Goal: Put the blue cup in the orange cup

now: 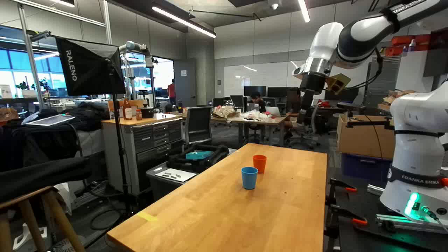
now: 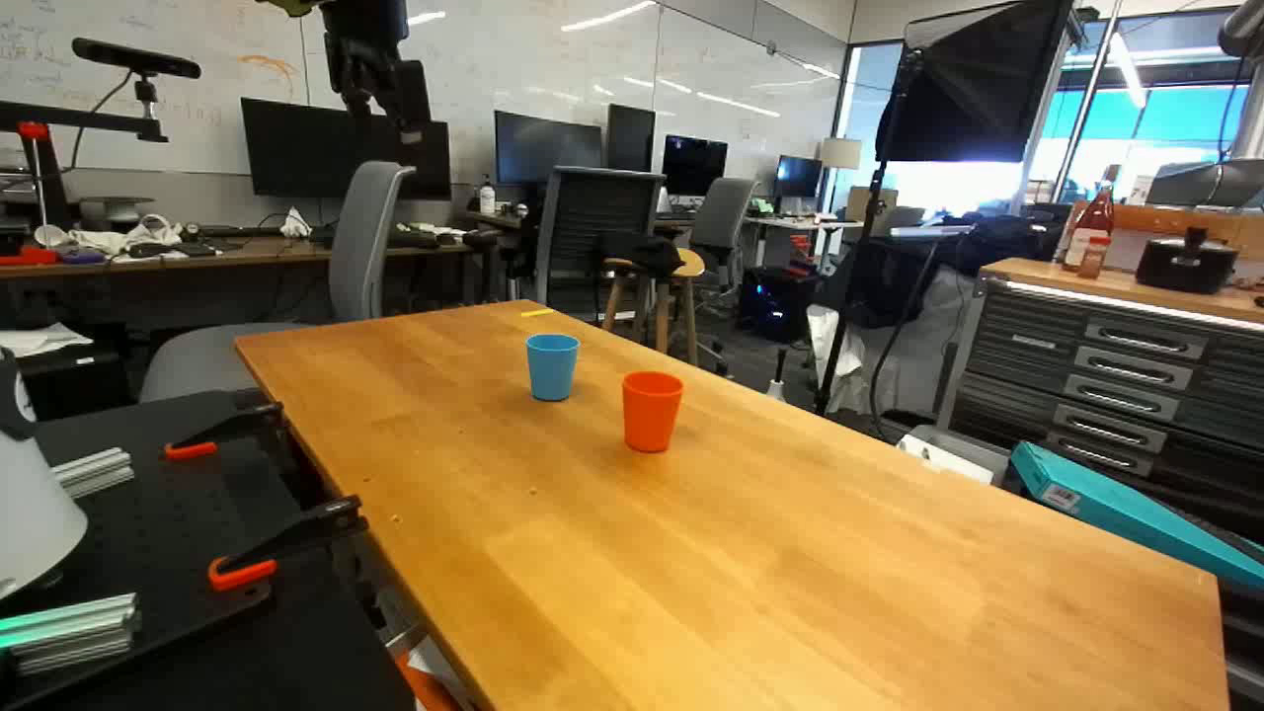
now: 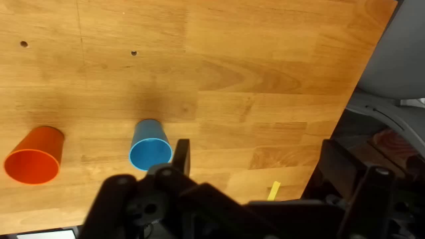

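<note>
The blue cup [image 1: 249, 178] stands upright on the wooden table, and it also shows in an exterior view [image 2: 551, 367]. The orange cup [image 1: 259, 163] stands upright a short way from it and shows in an exterior view [image 2: 652, 413] too. In the wrist view the blue cup [image 3: 151, 152] is left of the jaws, and the orange cup [image 3: 35, 162] is farther left. Both look empty there. My gripper [image 3: 257, 149] is open, with nothing between its fingers. It hangs high above the table, apart from both cups, in both exterior views [image 1: 303, 112] [image 2: 385, 111].
The wooden table [image 1: 224, 224] has yellow tape [image 1: 147, 216] near one end. Black clamps with orange grips [image 2: 242, 573] sit at the edge on the robot's side. A grey bin [image 1: 157, 175] and a softbox stand [image 1: 120, 150] are beyond the opposite edge.
</note>
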`<state>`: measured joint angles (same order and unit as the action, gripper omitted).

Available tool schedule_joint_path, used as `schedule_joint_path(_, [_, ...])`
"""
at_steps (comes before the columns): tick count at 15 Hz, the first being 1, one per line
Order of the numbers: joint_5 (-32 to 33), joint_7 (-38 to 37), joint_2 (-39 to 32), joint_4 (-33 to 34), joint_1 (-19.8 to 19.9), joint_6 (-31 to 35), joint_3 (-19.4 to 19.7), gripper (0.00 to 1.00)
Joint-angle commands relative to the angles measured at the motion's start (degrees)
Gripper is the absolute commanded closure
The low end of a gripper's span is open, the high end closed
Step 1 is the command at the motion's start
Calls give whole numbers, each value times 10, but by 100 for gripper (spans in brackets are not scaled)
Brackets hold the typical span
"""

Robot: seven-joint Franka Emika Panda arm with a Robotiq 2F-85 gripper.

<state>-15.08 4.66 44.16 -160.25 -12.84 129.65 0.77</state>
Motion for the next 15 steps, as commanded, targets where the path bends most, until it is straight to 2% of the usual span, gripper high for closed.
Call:
schedule_joint_path(1, [-4, 3, 0, 1, 5, -2, -4, 0])
schedule_joint_path(8, [-6, 6, -13, 4, 2, 12, -5, 0])
schedule_joint_path(11, [-10, 5, -67, 19, -3, 63, -13, 0])
schedule_joint_path(15, [-8, -1, -180, 48, -11, 152, -32, 0])
